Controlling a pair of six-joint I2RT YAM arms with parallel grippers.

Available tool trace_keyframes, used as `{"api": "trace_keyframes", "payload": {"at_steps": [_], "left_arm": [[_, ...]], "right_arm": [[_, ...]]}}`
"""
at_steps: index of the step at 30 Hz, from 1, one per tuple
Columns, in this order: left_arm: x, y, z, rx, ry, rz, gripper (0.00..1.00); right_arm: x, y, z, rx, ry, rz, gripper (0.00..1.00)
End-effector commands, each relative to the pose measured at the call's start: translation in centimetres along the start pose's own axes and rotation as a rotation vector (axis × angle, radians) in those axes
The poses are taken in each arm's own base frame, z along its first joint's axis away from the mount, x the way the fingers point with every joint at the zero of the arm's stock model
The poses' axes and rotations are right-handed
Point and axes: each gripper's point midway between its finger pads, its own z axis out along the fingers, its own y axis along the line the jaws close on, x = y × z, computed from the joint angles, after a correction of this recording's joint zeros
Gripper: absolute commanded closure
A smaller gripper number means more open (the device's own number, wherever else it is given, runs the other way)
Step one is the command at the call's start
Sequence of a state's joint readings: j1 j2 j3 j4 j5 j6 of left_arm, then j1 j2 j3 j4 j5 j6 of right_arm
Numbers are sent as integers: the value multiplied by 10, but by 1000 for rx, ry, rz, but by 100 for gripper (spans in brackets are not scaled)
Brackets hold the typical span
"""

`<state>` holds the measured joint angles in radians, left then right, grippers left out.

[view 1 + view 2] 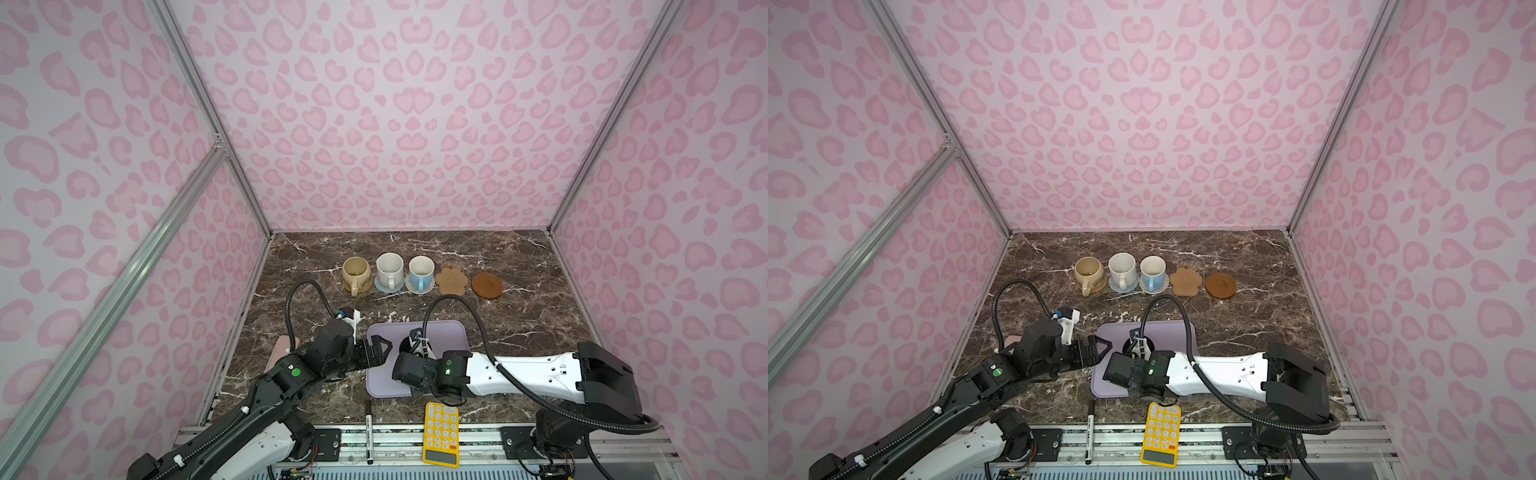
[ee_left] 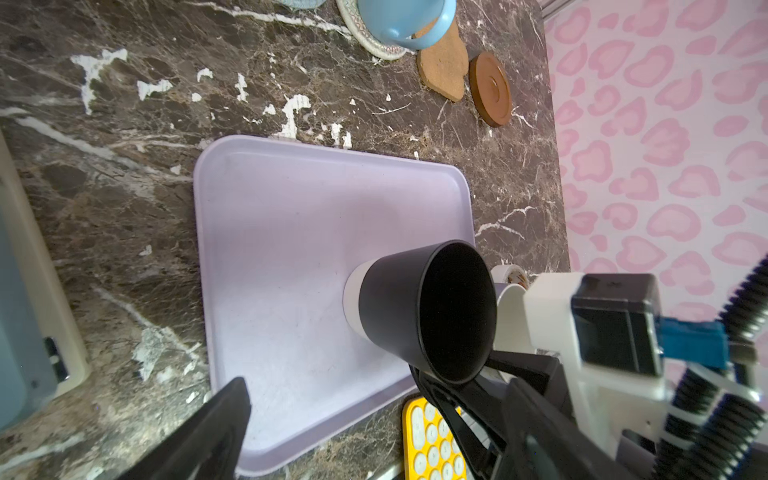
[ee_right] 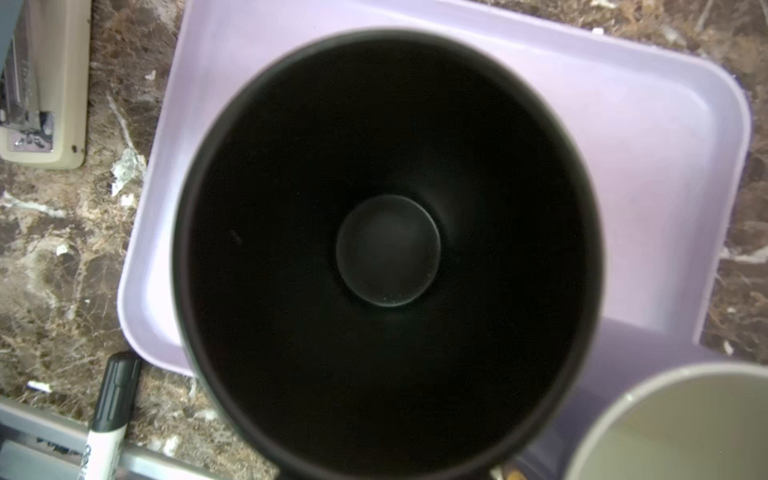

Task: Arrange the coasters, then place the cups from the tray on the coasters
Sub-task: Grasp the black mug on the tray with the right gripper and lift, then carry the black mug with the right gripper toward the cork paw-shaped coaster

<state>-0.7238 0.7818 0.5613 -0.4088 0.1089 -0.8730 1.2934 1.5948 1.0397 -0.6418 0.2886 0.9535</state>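
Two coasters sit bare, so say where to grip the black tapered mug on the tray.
Probably the rim wall of the black tapered mug, from straight above, one finger inside: it stands upright on the lavender tray, mouth open, flaring wide; handle hidden.

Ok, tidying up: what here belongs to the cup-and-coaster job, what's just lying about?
Job: tray, black mug, lavender mug, beige mug, speckled mug, blue mug, tan coaster, grey-blue coaster, cream coaster, flower coaster, amber coaster.
Stray: yellow calculator, marker, pink case, tape roll.

Left gripper (image 1: 383,351) spread wide, right arm (image 1: 528,374) outstretched
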Motion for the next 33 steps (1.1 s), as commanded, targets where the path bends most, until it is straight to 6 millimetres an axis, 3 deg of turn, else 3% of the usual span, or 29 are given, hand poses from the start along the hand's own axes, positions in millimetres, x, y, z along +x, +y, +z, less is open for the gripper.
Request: {"api": "trace_keyframes", "payload": {"at_steps": [1, 11, 17, 24, 33], "left_arm": [[-4, -2, 3, 36, -38, -57, 3], [-11, -6, -3, 28, -56, -33, 4], [-13, -3, -8, 21, -82, -32, 4], [-25, -14, -16, 56, -133, -36, 4], [-60, -46, -26, 117, -238, -34, 4]], "right_arm": [[-7, -1, 4, 23, -31, -30, 72], [-16, 2, 14, 49, -38, -67, 76], [-21, 4, 14, 41, -41, -75, 90], [-44, 9, 2, 24, -98, -79, 100], [-84, -17, -12, 16, -174, -14, 100]]}}
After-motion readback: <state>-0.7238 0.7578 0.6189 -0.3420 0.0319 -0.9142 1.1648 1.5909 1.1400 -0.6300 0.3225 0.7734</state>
